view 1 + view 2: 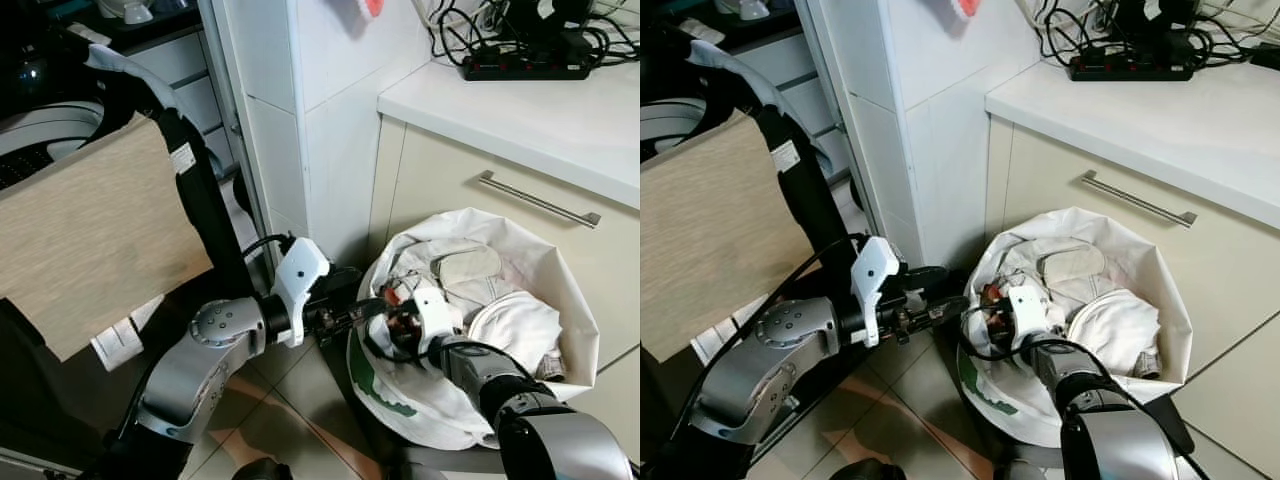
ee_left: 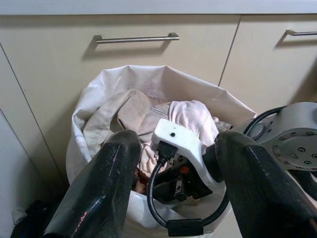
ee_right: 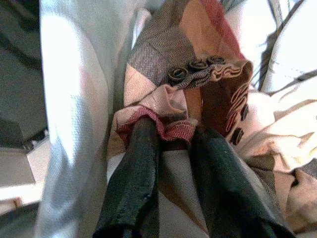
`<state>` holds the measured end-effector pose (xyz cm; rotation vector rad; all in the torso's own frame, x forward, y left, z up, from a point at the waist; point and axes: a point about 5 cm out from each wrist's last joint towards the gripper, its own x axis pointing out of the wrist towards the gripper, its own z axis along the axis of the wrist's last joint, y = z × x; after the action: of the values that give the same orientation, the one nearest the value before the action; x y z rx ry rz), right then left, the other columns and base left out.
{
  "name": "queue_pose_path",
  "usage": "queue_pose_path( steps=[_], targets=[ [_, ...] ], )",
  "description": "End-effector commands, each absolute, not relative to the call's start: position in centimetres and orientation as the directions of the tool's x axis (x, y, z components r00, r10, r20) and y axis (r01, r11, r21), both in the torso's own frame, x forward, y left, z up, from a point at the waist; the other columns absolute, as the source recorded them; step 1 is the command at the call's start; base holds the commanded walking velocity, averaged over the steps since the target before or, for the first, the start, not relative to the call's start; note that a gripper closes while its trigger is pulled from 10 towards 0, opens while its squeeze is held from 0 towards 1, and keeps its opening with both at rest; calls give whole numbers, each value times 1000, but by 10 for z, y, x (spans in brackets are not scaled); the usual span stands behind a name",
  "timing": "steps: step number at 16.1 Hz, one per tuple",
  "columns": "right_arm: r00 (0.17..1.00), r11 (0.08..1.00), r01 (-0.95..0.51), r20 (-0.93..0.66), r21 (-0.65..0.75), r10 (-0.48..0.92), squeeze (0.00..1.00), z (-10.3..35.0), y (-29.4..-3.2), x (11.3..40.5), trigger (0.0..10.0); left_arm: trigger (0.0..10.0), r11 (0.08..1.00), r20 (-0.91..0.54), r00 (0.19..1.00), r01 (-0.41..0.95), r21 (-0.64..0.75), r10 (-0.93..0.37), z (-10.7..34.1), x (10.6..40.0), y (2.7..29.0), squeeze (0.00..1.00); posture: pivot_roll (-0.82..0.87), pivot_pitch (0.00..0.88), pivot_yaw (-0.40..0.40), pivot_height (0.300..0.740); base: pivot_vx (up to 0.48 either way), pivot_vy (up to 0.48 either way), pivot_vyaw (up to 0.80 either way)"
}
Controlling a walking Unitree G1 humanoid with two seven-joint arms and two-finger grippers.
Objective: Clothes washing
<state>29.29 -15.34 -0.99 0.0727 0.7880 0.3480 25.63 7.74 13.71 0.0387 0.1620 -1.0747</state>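
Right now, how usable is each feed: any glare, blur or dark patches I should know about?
Left eye view: sharp; the white laundry bag is evenly lit, the far left corner falls into shadow. Left wrist view: the bag in focus, the left gripper fingers blurred from closeness. Right wrist view: soft focus, glare bleaching the pale cloth, yet the plaid garment stays legible between the right gripper jaws.

Two silver arms with rounded, screw-dotted joint housings, each ending in a white angular wrist block looped by black cable. Left gripper (image 2: 173,163) with two long, thick, matte black fingers (image 2: 106,188). Right gripper (image 3: 171,136) with the same black fingers, glossier in places.
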Motion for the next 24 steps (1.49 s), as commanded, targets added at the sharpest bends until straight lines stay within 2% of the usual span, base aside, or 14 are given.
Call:
queue_pose_path(
  steps=[1,2,4,5,6,7,8,12,13,14,16,18,19,24],
  targets=[
    [730,923,-308,-565,229,384,47,17,-143,318,0,10000,506,-153,496,862,-33,-855,138,261,82,0,-80,6,47,724,0,0,0],
    [779,911,-336,-473,240,412,35,39,-139,335,0,10000,533,-152,524,846,-25,-838,137,264,85,0,-79,0,41,724,0,0,0],
    [844,907,-359,-338,222,417,24,76,-139,358,0,10000,649,-163,644,760,26,-747,135,280,99,0,-88,0,37,724,0,0,0],
    [872,914,-364,-280,178,402,761,93,-142,367,0,10000,736,-189,732,674,61,-654,131,292,111,0,-90,0,35,724,0,0,0],
    [889,918,-369,-233,147,395,761,107,-144,373,0,10000,790,-210,785,608,82,-583,127,300,121,0,-93,0,32,724,0,0,0],
    [893,917,-374,-212,137,396,145,115,-145,376,0,10000,808,-206,801,585,75,-562,127,303,124,0,-99,0,26,724,0,0,0],
    [901,916,-379,-173,128,397,0,129,-149,380,0,10000,819,-189,812,571,58,-552,128,305,124,0,-106,0,22,724,0,0,0],
    [935,929,-355,47,102,352,0,196,-157,393,0,10000,821,-165,814,570,35,-558,126,310,115,0,-131,0,22,724,0,0,0],
    [947,947,-310,110,79,301,0,230,-163,398,0,10000,872,-138,864,489,7,-484,128,319,118,0,-135,0,14,724,0,0,0],
    [947,957,-289,155,37,280,0,242,-167,398,0,10000,908,-109,901,418,-36,-419,131,324,121,0,-135,0,7,724,0,0,0],
    [956,970,-241,180,23,233,0,241,-171,396,0,10000,953,-73,956,274,-133,-285,134,331,131,0,-132,0,-5,724,0,0,0],
    [962,970,-241,138,39,234,0,225,-168,392,0,10000,964,-63,986,133,-231,-151,132,333,142,0,-126,0,-17,724,0,0,800],
    [965,969,-244,103,33,240,0,213,-164,390,0,10000,973,-60,993,84,-217,-99,131,332,148,0,-125,0,-19,724,0,0,800],
    [966,964,-259,-4,53,260,0,166,-152,378,0,10000,993,-37,998,39,-111,-43,129,328,149,0,-113,0,-23,724,0,0,800]
  ],
)
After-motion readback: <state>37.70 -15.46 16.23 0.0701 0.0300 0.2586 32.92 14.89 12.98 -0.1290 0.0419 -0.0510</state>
